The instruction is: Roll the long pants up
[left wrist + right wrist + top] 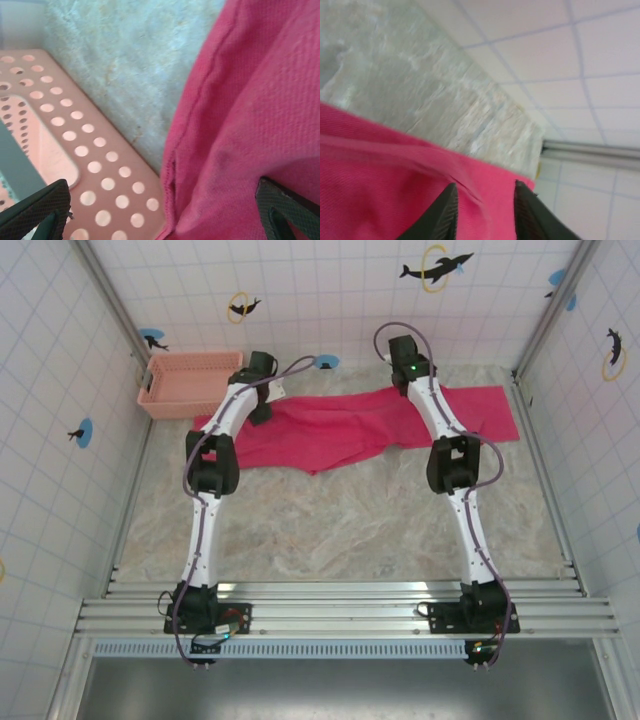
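White tiled walls with dolphin stickers all round, and a marbled tabletop underneath. So the long pants are lying across the upper middle of the overhead frame. They're bright magenta-red and spread out in one long rumpled strip, with the left end just beside the pink basket at upper left. Not rolled at all yet.

Left gripper is spread wide, with its fingers in the bottom corners of its own camera. One is over the basket's holey rim, the other over the cloth, and nothing is pinched.

Right gripper has its jaws partway apart low in its frame, right over the pants, with a raised fold running toward the gap. Can't tell if they touch it.

Wrist cams give you the weave and a stitched seam up close. Overhead the cloth just reads as flat colour, but you get the full layout.
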Motion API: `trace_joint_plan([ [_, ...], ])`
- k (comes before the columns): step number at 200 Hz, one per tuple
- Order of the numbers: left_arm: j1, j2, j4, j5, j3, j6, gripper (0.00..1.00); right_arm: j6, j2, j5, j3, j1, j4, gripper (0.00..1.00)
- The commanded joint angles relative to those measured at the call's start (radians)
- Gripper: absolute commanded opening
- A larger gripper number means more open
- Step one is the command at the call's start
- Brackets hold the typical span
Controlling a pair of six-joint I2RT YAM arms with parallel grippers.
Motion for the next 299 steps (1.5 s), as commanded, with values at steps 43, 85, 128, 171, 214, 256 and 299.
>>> trace_joint_plan([
  [43, -0.012, -0.138, 0.043, -0.271, -0.166, -0.126, 0.97, 0.249, -0.082, 0.106, 0.048, -0.061, -0.043, 0.93],
  [85, -0.01, -0.214, -0.113, -0.302, -0.235, -0.295, 0.97, 0.599, -0.242, -0.065, -0.125, -0.227, -0.306, 0.88],
  [128, -0.011, -0.24, -0.199, -0.312, -0.362, -0.438, 0.97, 0.75, -0.348, -0.24, -0.327, -0.402, -0.355, 0.83],
  [171, -0.026, -0.298, -0.186, -0.22, -0.418, -0.452, 0.97, 0.891, -0.284, -0.487, -0.347, -0.457, -0.377, 0.76],
  [214, -0.032, -0.209, -0.25, -0.18, -0.322, -0.452, 0.97, 1.015, -0.269, -0.627, -0.5, -0.421, -0.268, 0.71],
  [256, -0.037, -0.182, -0.278, -0.138, -0.274, -0.465, 0.97, 1.071, -0.296, -0.664, -0.634, -0.389, -0.17, 0.69],
  [299, -0.053, -0.172, -0.293, -0.117, -0.277, -0.474, 0.97, 1.086, -0.305, -0.679, -0.663, -0.387, -0.134, 0.57],
])
